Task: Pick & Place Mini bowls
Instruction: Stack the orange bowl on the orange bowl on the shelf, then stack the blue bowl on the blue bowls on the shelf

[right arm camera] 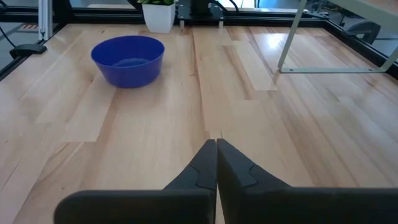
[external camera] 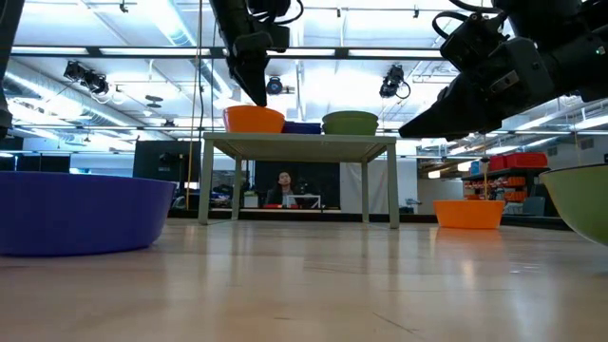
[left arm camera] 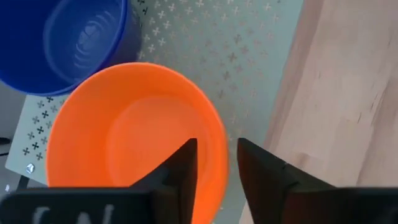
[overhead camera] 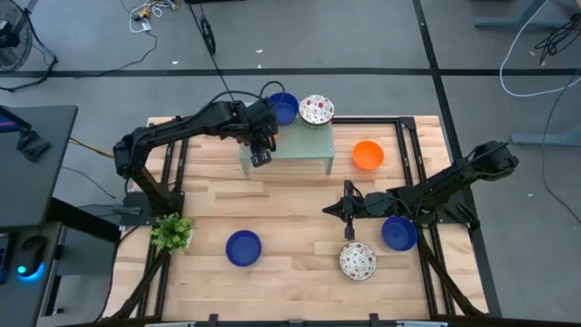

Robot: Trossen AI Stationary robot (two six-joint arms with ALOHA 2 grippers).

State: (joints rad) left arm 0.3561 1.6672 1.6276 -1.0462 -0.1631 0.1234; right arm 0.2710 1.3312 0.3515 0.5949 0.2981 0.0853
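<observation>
While the left gripper [left arm camera: 216, 163] reaches over the mint-green stand [overhead camera: 304, 145] at the back of the desk [overhead camera: 290, 236], its jaws straddle the rim of an orange bowl [left arm camera: 134, 134], one finger inside and one outside; a pinch on the thin wall is likely the only hold such a shallow dish allows. They look parted a little around the rim, though whether they are pressing it I cannot tell from the wrist view. That bowl sits on the stand just beside a dark blue bowl [left arm camera: 65, 43], with a speckled bowl [overhead camera: 316, 110] further along, so the stand seems to be where the set is gathered.

Still on the desk are a second orange bowl [overhead camera: 368, 154], a blue bowl [overhead camera: 242, 247] near the small plant [overhead camera: 171, 232], another blue bowl [overhead camera: 399, 232] and a speckled bowl [overhead camera: 358, 261].

Over mid-desk the right gripper [right arm camera: 216, 144] waits, jaws closed and empty.
</observation>
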